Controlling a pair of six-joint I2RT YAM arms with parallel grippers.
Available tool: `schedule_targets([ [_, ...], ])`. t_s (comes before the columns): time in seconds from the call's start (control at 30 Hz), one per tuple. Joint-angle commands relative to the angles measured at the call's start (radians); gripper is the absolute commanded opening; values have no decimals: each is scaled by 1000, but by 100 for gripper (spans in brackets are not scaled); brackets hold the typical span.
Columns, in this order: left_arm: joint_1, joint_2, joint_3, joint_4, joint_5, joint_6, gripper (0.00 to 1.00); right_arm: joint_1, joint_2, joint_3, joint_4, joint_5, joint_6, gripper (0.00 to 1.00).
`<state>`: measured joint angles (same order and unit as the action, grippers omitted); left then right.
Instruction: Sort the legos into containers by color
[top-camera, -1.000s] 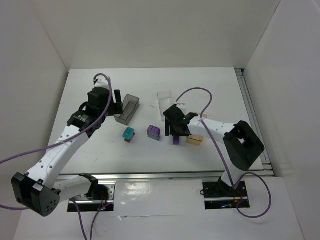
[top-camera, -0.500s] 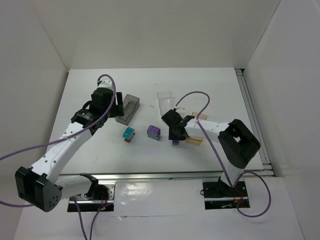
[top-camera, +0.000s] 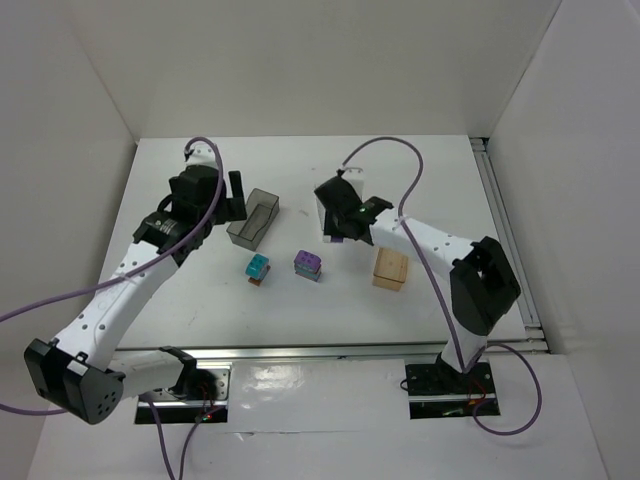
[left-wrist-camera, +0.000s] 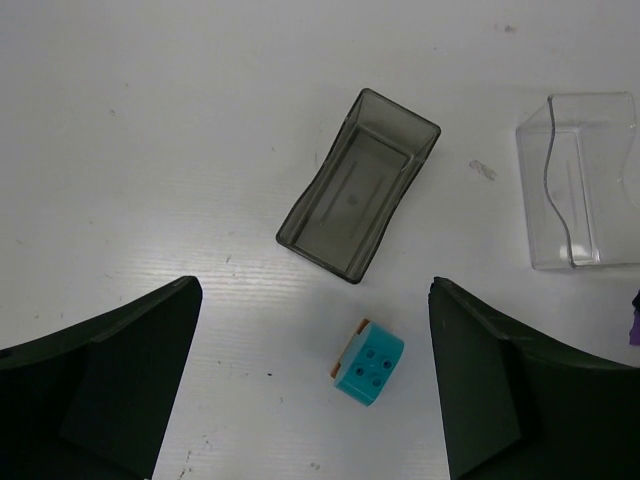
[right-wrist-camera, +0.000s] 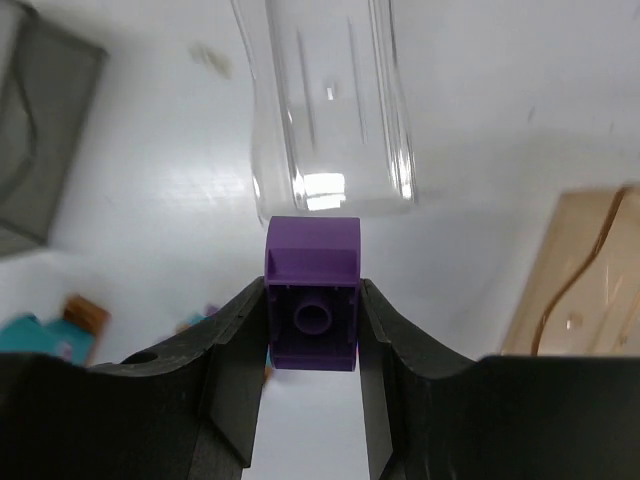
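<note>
Our right claw (right-wrist-camera: 312, 310) is clamped on a single purple brick (right-wrist-camera: 312, 255). Its two fingers press against the brick's opposite sides, and the hollow underside faces the wrist camera. The clear bin (right-wrist-camera: 330, 110) lies straight ahead of that claw, toward the far edge of the counter (top-camera: 440, 170). Its long axis runs away from the fingers, in line with them.

In the wrist view the brick's front edge meets the bin's near rim, but we cannot tell whether it is over the opening or just short of it. We judge that the coming move turns on this: a short advance along the bin's length, then a release. The amber bin (top-camera: 390, 268) sits off toward the right edge and closer to the near edge, and the dark grey bin (left-wrist-camera: 355, 190) is off to the left, so neither stands in the path.

Our left claw (left-wrist-camera: 312, 300) hangs over the left half of the counter with its jaws spread wide and nothing between them. Below it the dark grey bin shows no brick inside. A teal brick (left-wrist-camera: 368, 362) with an orange-brown piece under it lies just beside that bin, on the side toward the near edge. A purple-topped clump (top-camera: 308, 264) stands between the teal brick and the amber bin. The left arm is nearer the teal brick, and the right arm is nearer the clear bin.
</note>
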<state>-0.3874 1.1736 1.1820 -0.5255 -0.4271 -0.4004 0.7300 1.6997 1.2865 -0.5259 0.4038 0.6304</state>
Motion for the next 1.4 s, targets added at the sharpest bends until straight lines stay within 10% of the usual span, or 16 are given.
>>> schedule_targets([
  [0.0, 5, -22, 36, -33, -50, -32, 100, -53, 69, 129, 23, 53, -76, 32],
  [0.17, 15, -91, 15, -33, -73, -57, 100, -109, 259, 338, 44, 56, -109, 38],
  [0.37, 24, -123, 15, -42, -64, -66, 100, -119, 380, 519, -16, 56, -129, 77],
  [0.77, 33, -89, 16, -31, 39, 14, 98, -26, -71, 7, 225, -367, -488, 92],
  [1.2, 42, -89, -13, -22, 65, 34, 97, 111, 84, 43, 119, -353, -630, 91],
  [1.37, 42, -89, -22, -22, 54, 43, 97, 121, 104, 31, 128, -344, -630, 74],
])
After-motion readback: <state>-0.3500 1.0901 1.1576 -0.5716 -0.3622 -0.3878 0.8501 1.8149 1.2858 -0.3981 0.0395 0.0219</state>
